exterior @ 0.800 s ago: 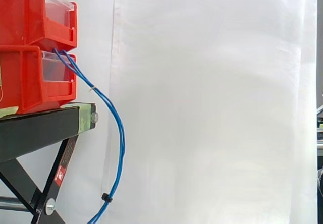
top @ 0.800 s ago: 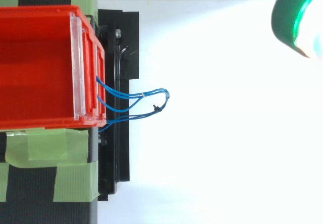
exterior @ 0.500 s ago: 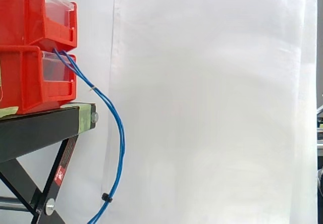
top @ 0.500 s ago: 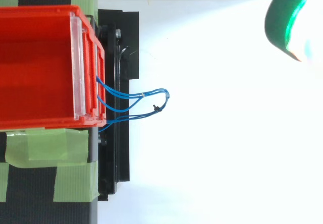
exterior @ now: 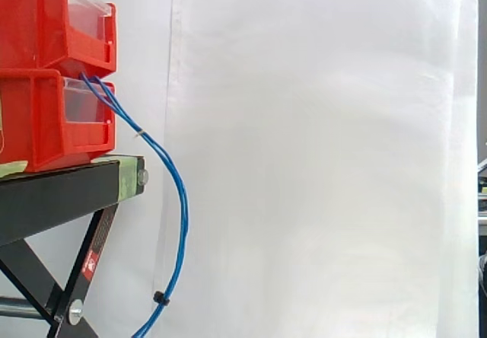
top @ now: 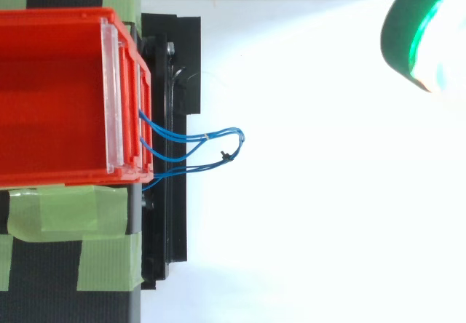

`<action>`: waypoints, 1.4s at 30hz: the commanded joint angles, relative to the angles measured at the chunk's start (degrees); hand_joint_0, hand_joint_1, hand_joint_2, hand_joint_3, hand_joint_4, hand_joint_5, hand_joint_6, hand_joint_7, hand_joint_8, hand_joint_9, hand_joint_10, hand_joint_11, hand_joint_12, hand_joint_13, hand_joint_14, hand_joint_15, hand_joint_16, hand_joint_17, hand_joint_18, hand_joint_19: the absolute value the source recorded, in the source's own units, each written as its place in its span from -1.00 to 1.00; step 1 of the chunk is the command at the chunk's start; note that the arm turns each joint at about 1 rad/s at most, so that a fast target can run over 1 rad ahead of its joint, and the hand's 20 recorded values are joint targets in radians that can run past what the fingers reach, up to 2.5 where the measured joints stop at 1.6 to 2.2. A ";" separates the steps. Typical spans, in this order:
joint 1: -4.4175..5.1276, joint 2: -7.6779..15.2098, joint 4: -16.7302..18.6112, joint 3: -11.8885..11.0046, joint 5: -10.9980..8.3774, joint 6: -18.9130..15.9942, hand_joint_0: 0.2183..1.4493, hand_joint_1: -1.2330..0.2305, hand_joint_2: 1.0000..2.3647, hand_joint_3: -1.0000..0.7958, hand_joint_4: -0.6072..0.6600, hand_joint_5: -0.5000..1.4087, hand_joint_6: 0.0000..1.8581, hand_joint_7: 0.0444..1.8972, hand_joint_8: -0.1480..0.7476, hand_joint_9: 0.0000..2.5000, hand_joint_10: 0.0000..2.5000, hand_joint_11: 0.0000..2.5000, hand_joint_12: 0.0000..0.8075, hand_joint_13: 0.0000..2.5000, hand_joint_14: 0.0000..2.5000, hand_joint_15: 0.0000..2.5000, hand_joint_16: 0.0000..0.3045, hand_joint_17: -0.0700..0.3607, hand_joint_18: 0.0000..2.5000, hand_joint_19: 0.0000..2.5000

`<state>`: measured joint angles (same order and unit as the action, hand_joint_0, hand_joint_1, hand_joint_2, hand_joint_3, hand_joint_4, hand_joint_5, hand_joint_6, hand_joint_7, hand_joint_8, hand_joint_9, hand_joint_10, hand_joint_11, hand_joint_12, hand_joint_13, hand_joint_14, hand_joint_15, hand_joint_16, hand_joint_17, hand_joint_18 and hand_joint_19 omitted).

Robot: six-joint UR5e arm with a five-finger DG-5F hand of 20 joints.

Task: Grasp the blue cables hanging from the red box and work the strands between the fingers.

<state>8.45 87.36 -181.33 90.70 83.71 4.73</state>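
Hand (top: 409, 41) top-rt, blue cables (exterior: 183, 216) hanging untouched

Your robot's hand (top: 416, 38), at the top right corner of the top view.
You can see 1 rounded part of it: dark green at the rim, glowing bright green and then pale white further in. The top and right edges cut it off, so you cannot tell its pose.

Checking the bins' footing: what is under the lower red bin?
The lower red bin sits on a black stand, with green tape at the stand's edge. The surface directly beneath the bin is covered by it.
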 commanded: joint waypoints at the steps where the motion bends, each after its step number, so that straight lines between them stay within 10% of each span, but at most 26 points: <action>1: -0.01 0.00 -0.69 0.00 0.05 0.10 -0.33 -0.01 -1.00 -1.00 0.21 -0.80 -0.99 -0.32 0.03 -0.74 -1.00 -1.00 -0.13 -0.89 -1.00 -0.93 -0.58 0.00 -1.00 -0.98; 17: 0.08 0.00 -3.33 3.25 -2.23 2.83 -0.32 -0.01 -1.00 -1.00 0.22 -0.79 -0.99 -0.32 0.03 -0.73 -1.00 -0.99 -0.13 -0.88 -1.00 -0.93 -0.57 0.00 -1.00 -0.97; 26: -0.01 0.00 -4.82 3.87 -6.89 4.15 -0.32 -0.01 -1.00 -1.00 0.22 -0.79 -0.99 -0.32 0.03 -0.73 -1.00 -0.99 -0.13 -0.88 -1.00 -0.93 -0.58 0.00 -0.99 -0.96; 42: 0.08 0.00 0.54 14.24 -11.20 5.47 -0.34 -0.01 -1.00 -1.00 0.17 -0.87 -0.99 -0.30 -0.16 -1.00 -1.00 -1.00 -0.17 -0.99 -1.00 -0.91 -0.56 0.02 -1.00 -0.95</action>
<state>8.46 87.36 -181.83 103.34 74.13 9.96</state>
